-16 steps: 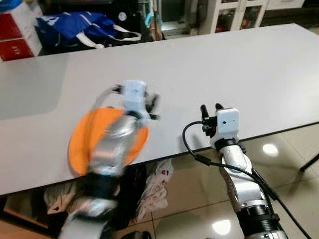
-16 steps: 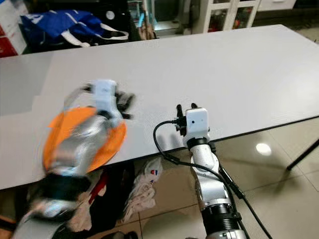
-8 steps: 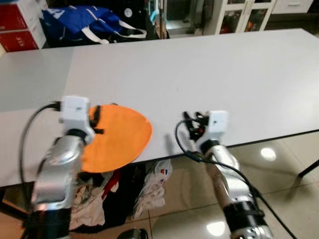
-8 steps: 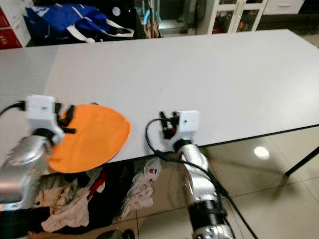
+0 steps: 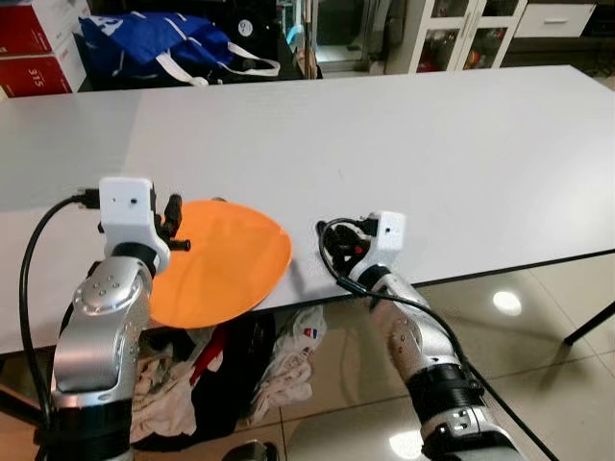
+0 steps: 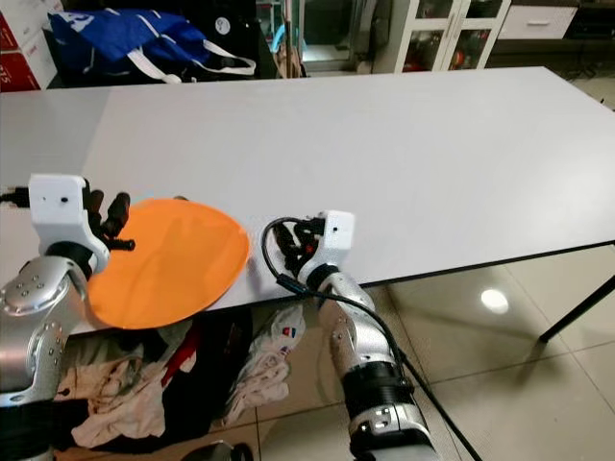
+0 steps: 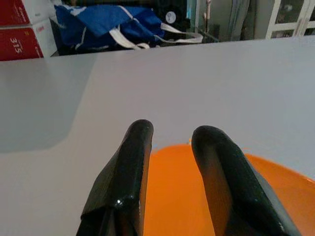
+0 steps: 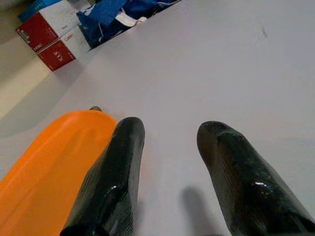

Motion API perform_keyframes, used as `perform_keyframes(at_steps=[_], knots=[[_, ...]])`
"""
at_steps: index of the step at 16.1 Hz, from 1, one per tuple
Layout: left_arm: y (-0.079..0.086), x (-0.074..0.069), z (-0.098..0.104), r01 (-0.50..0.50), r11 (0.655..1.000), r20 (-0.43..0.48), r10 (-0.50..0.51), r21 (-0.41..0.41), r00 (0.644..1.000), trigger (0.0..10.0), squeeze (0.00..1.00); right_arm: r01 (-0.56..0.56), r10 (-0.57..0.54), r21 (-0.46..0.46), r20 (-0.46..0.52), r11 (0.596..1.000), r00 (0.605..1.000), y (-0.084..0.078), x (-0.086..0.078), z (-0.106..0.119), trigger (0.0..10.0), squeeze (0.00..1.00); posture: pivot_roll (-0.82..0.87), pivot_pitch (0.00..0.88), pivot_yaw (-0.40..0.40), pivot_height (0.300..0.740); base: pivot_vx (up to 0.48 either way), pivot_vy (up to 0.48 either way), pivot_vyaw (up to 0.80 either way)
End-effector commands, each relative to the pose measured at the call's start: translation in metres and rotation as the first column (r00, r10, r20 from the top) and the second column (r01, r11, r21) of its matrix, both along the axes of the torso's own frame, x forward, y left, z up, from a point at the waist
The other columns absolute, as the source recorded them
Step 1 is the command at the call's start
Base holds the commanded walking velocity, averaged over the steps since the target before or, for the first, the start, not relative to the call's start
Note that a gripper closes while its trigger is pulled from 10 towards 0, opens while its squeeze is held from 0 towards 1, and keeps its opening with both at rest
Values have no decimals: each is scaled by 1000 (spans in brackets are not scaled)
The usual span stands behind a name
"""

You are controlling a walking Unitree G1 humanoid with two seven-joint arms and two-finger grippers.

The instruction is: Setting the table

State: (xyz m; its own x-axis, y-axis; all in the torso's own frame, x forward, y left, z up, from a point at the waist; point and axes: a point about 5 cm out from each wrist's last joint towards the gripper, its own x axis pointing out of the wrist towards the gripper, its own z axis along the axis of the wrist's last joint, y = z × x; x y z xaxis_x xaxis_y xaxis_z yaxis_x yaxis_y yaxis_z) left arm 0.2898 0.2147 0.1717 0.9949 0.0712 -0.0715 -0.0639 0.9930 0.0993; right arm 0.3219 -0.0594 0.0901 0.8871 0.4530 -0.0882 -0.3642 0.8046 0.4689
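White table (image 5: 432, 144): orange plate (image 5: 221, 264) overhangs near edge (both flanking grippers parted, empty).

One orange plate (image 5: 223, 259) lies on the one white surface (image 5: 404, 134). Two robot hands are there, the left hand (image 5: 171, 223) and the right hand (image 5: 338, 252), each with two black fingers. Beyond the surface sit one blue bag (image 5: 163, 48) and two red boxes (image 5: 38, 53).

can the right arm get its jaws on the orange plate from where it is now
Probably yes. The right gripper sits open, just beside the orange plate, at the table's near edge. Nothing lies between them, though the plate's flat rim may be hard to grasp.
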Motion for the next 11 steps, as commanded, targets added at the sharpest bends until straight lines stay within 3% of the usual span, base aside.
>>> perform_keyframes(at_steps=[1, 2, 3, 4, 6, 11], knots=[[-2, 0, 2, 4, 1000, 13, -4, 15, 1000, 10000, 0, -3, 5, -30, 71, 1000, 997, 6, 6, 14, 10000, 0, 6, 0, 3, 740, 0, 0, 0], [-3, 0, -3, 10, 1000, 6, -10, 7, 1000, 10000, 0, 57, -16, -197, 205, 979, 979, 0, 9, 23, 10000, 0, -3, 0, 5, 740, 0, 0, 0], [-3, 0, -6, 16, 1000, 2, -16, 2, 1000, 10000, 0, 97, -9, -287, 291, 953, 957, -4, 9, 28, 10000, 0, -10, 0, 7, 740, 0, 0, 0], [-6, 2, -13, 30, 1000, -6, -30, 8, 1000, 10000, 0, 194, 21, -437, 440, 878, 898, -11, 7, 37, 10000, 0, -23, 0, 11, 740, 0, 0, 0], [-12, 6, -28, 58, 998, -46, -58, 15, 997, 10000, 0, 248, -20, -445, 458, 861, 889, -29, 4, 37, 10000, 0, -50, 0, 16, 740, 0, 0, 0], [-45, 7, -48, 103, 969, -211, -152, -224, 966, 10000, 0, 300, -70, -460, 452, 836, 889, -48, -8, 23, 10000, 0, -80, 0, 24, 740, 0, 0, 0]])
